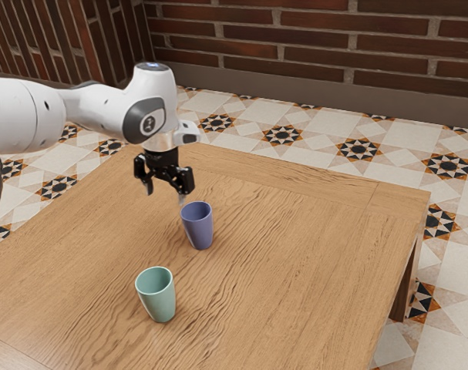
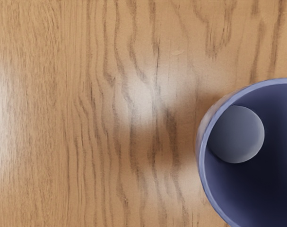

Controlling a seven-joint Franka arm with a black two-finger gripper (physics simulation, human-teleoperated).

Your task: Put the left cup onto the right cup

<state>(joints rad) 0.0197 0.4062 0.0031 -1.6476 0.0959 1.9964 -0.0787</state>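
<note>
Franka arm (image 1: 79,108) and two cups on a wooden surface (image 1: 295,254), seen from the side and from the hand. The white arm enters from the exterior view's left and holds its black jaws pointing down, above the surface. The jaws stand apart with nothing between them. They hang just above the purple cup (image 1: 197,224), offset slightly toward the exterior view's left. The lower end of one jaw comes close to the cup's rim; whether it touches cannot be told. The purple cup stands upright, mouth up, near the middle of the surface. The green cup (image 1: 156,293) also stands upright, apart from the purple one, nearer the camera and a little toward the exterior view's left. In the wrist view the purple cup (image 2: 256,189) is seen from above, its rim, inner wall and round base visible, lying off to one side of the hand rather than centred beneath it; bare wood grain (image 2: 86,118) lies beside it. A patterned tile floor (image 1: 334,131) and a brick wall (image 1: 334,38) lie behind the surface.
</note>
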